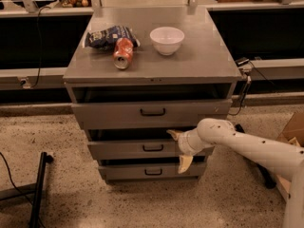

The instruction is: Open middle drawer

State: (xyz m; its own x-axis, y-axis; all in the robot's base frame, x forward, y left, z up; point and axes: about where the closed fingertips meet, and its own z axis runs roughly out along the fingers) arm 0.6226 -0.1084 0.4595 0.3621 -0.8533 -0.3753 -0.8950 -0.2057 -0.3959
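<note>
The gripper (179, 149) spread across the middle drawer (128, 149)
One finger shows above its front panel, one below, just right of the black handle (153, 147); this drawer sits below the counter's (199, 61) front edge, between two others.

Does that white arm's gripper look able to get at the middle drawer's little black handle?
Probably yes. The gripper hangs open just right of the handle, in front of the middle drawer, and nothing lies between them.

Cabinet top (204, 61): chip bag (107, 36), can (123, 53), bowl (167, 40); end effector (179, 149) at middle drawer (128, 148).
</note>
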